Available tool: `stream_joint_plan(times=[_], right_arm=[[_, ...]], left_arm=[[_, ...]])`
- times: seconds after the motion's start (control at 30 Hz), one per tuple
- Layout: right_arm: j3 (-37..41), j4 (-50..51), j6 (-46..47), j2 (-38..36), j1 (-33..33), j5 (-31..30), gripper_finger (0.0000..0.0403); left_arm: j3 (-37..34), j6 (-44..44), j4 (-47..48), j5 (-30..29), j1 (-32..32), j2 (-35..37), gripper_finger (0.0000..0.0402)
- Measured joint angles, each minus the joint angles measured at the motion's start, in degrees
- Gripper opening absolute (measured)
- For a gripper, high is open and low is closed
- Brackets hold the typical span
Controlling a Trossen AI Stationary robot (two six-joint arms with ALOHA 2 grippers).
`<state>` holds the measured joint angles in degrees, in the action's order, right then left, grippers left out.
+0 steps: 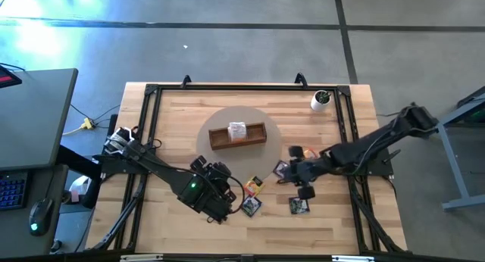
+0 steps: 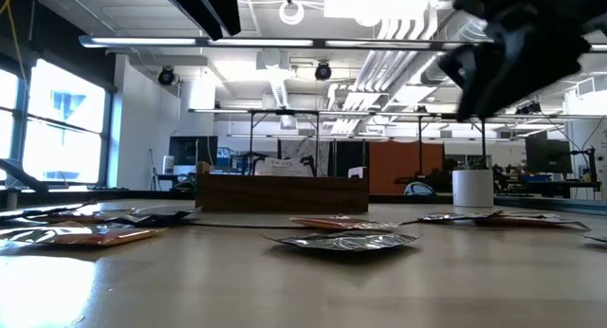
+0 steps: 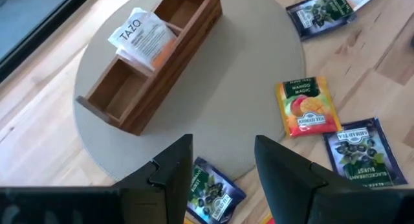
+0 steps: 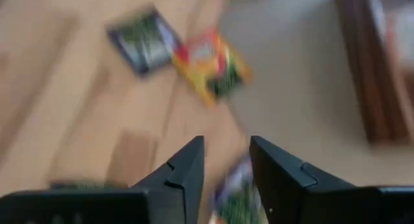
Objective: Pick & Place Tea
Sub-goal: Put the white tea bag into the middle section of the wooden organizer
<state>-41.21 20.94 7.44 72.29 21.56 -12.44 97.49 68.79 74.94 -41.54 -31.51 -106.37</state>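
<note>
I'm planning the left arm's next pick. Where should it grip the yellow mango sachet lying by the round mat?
The yellow mango sachet lies flat on the table, one corner touching a black neighbour. Likely best: the left gripper descends from straight above, fingers straddling its narrower width, pinching opposite side edges.

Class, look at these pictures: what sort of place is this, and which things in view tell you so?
Probably a robotics lab or workshop: a wooden workbench inside a black frame, a bare concrete floor, a desk with keyboard and mouse, and open ceiling pipes with more benches beyond.

Flat tea sachets [image 3: 306, 107] scattered on table, one in tray
</note>
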Motion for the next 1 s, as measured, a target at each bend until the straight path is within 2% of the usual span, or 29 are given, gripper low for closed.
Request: stream_joint_plan(times=[0.13, 0.2, 0.43, 0.7, 0.83, 1.0], right_arm=[[0.49, 10.00, 17.31, 0.48, 0.66, -5.09, 0.0155], [1.52, 12.86, 26.59, 0.51, 0.57, -5.62, 0.0163], [5.45, 13.70, 48.26, 0.53, 0.57, -6.25, 0.0159], [10.92, 13.59, 60.21, 0.55, 0.59, -5.06, 0.0136], [12.01, 13.55, 63.48, 0.57, 0.59, -2.71, 0.0133], [12.15, 12.82, 64.56, 0.57, 0.61, -2.05, 0.0133]], left_arm=[[0.00, 0.45, -0.18, 0.00, 0.00, 0.00, 0.0163], [0.00, 0.46, -0.36, 0.00, 0.00, 0.00, 0.0163], [0.00, 0.48, -0.81, -0.08, 0.00, 0.00, 0.0163], [0.00, 0.48, -2.73, 0.03, 0.61, -0.20, 0.0163], [-0.11, -0.63, -5.03, 3.34, 2.55, -1.84, 0.0163], [0.00, -7.70, -8.00, 8.87, 5.12, -2.63, 0.0163]])
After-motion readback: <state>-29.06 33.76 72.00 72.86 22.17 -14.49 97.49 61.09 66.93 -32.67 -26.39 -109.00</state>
